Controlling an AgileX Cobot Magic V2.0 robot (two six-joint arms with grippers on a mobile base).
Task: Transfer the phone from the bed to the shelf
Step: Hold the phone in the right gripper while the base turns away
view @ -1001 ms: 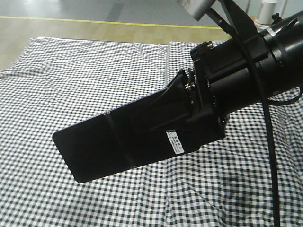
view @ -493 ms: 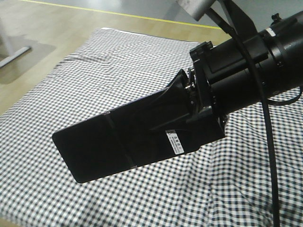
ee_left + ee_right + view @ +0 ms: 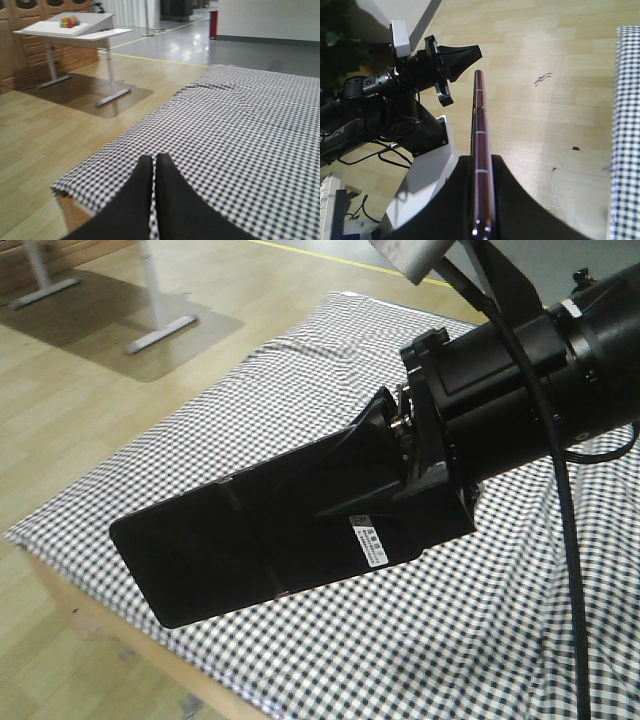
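Now, front view: the camera is swinging off the one bed (image 3: 300, 370), so the carry is starting, the right gripper (image 3: 345, 490) pinching the single phone (image 3: 240, 550) aloft. Left wrist: the left gripper (image 3: 154, 185) is hanging pressed together, empty. Right wrist: phone edge-on between its fingers (image 3: 462, 200); no shelf showing.

phone (image 3: 230, 550) in right gripper (image 3: 481, 159), above bed (image 3: 300, 370) | desk (image 3: 75, 30) on floor (image 3: 60, 125) left of bed

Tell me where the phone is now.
Centre of the front view: the phone is clamped in the right gripper, in the air, with the bed behind it.
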